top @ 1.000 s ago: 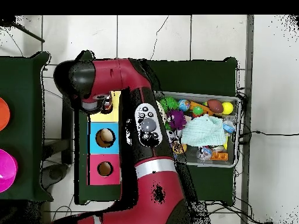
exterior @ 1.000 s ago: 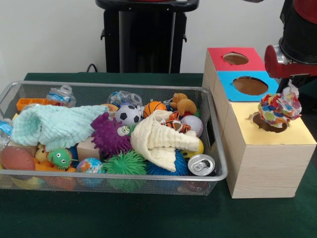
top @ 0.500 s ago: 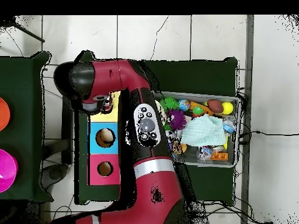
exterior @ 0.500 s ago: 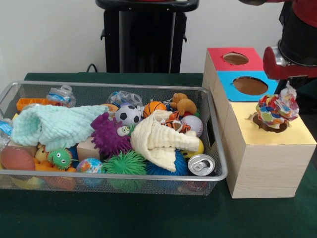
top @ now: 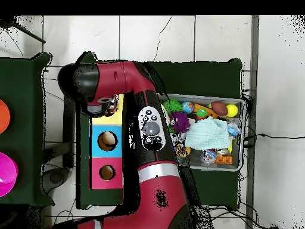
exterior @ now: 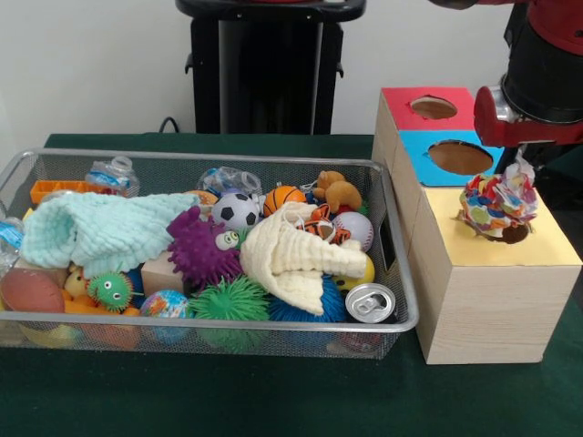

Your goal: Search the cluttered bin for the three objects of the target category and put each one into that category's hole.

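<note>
A: What sits closest to the claw?
B: A frilly patchwork fabric bundle, many small coloured patches, hanging right under it. Whether the claw is pinching its top tuft I cannot tell; the fingers are hidden.
A: And below that?
B: The round hole in the smooth yellow top of the pale wooden box; the bundle's underside covers most of it.
A: Farther off?
B: Behind it, the blue-topped box and red-topped box, each with its own round hole. Well to the side, on the dark green worktop, the silver wire-mesh bin holds a ribbed cream cloth, a mint cloth, a spiky purple ball and a can.
</note>
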You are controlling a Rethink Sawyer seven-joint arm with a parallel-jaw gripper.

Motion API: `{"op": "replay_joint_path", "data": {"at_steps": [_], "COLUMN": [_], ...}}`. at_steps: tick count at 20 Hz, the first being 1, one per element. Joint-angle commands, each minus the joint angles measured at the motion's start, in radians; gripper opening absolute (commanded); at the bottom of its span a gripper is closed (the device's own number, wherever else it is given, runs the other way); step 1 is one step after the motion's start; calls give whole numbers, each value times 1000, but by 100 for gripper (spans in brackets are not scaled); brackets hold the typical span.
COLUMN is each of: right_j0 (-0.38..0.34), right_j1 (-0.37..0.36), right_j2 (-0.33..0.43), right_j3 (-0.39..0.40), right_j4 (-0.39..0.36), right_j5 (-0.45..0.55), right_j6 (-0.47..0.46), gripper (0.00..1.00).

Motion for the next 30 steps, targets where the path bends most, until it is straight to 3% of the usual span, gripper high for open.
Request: {"op": "replay_joint_path", "data": {"at_steps": [1, 5, 6, 30], "right_j0": [-5, -7, -6, 9], "right_j1": [24, 24, 23, 30], "right_j2": [-9, -8, -10, -23], "right_j3": [3, 0, 1, -15], "right_j4": [22, 18, 16, 12], "right_j5": [-29, -22, -24, -17], "right_j6": [160, 140, 139, 159], "gripper": [0, 0, 100, 100]}}
